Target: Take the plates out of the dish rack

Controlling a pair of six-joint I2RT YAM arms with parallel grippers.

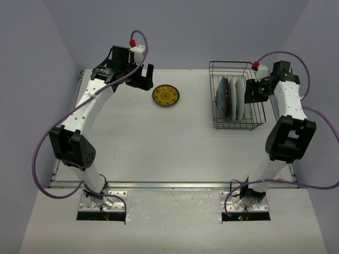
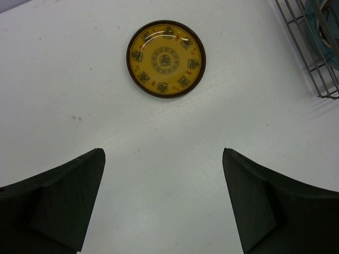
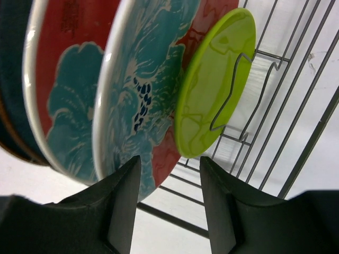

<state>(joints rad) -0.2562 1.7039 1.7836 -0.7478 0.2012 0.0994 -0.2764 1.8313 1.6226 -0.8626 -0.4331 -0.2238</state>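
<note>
- The plates point(image 1: 231, 98) are stood on edge in the dish rack point(image 1: 231, 62), which is placed at the far right corner of the desk point(image 1: 159, 143). Their faces are turned toward the left and right edges of the desk, so their rims run from near to far.
- In the right wrist view three plates are seen close together: a red plate with a teal flower point(image 3: 69, 79), a teal-patterned plate point(image 3: 137, 90), and a small lime green plate point(image 3: 214, 90) that is leaned against a wire of the rack.
- The right hand point(image 3: 168, 180) is found at the right side of the rack, so the plates lie directly in front of it, toward the left edge of the desk. It is much the nearer hand.
- Its jaws are about half open. The lower rims of the teal-patterned plate and the lime green plate are lined up with the gap between them. No plate is seen to be clamped; whether a rim is touched cannot be told.
- It is judged that the coming move depends on the gap being kept in line with one thin rim only.
- One yellow plate point(image 2: 166, 58) is laid flat on the desk near the far edge, well apart from the rack.
- The left hand point(image 2: 163, 174) is held above the desk just beside this plate, wide open, and nothing is held or touched by it.
</note>
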